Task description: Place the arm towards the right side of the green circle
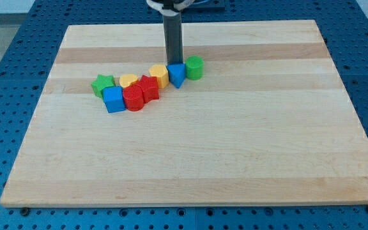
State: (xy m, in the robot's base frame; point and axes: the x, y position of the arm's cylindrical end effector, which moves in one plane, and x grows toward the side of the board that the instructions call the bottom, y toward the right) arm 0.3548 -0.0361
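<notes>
The green circle (195, 67) is a short green cylinder on the wooden board, at the right end of a cluster of blocks above the board's middle. My tip (174, 62) comes down from the view's top and stands just behind the blue triangular block (177, 74), to the left of the green circle and close to it. The blue block touches the green circle's left side.
The cluster runs leftward: a yellow hexagon block (160, 75), a red star (148, 86), a yellow heart (129, 80), a red cylinder (133, 99), a blue cube (114, 99) and a green star (103, 84). The board (203, 153) lies on a blue pegboard table.
</notes>
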